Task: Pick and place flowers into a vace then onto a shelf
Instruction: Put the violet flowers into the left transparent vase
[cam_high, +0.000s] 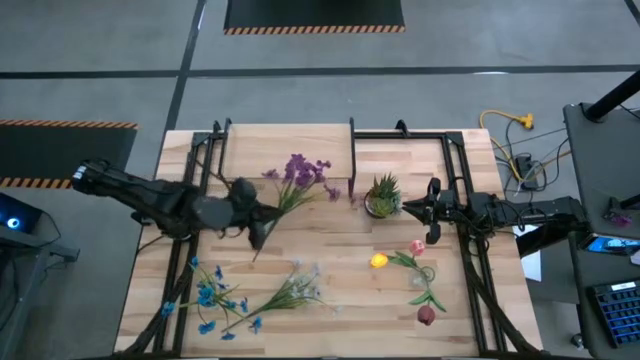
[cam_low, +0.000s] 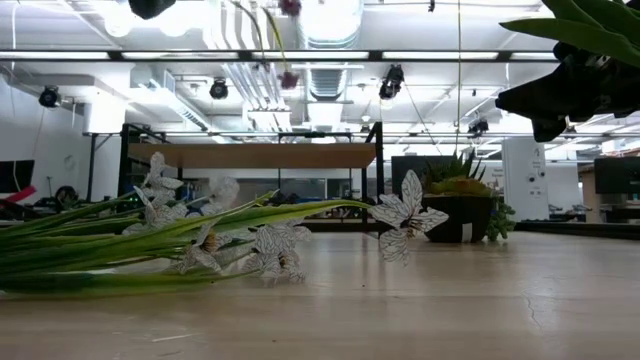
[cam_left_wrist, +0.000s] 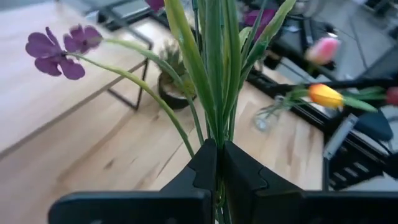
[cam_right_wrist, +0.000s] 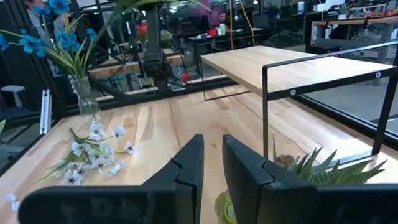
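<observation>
Around the desk (cam_high: 330, 250) we see a grey concrete floor (cam_high: 300, 90) with black mats edged in orange-striped tape (cam_high: 312, 29), a yellow cable (cam_high: 508, 122), ceiling light strips (cam_low: 300, 55) and silver ducts (cam_low: 335, 30) overhead.

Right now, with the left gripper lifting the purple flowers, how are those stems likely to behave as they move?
Probably floppy: in the left wrist view one thin stem arcs sideways from the purple flowers, its bloom drooping. Likely light, since the left gripper holds the whole bunch pinched only at its base. The leaves fan out loosely, so they may sway or snag on the shelf.
</observation>
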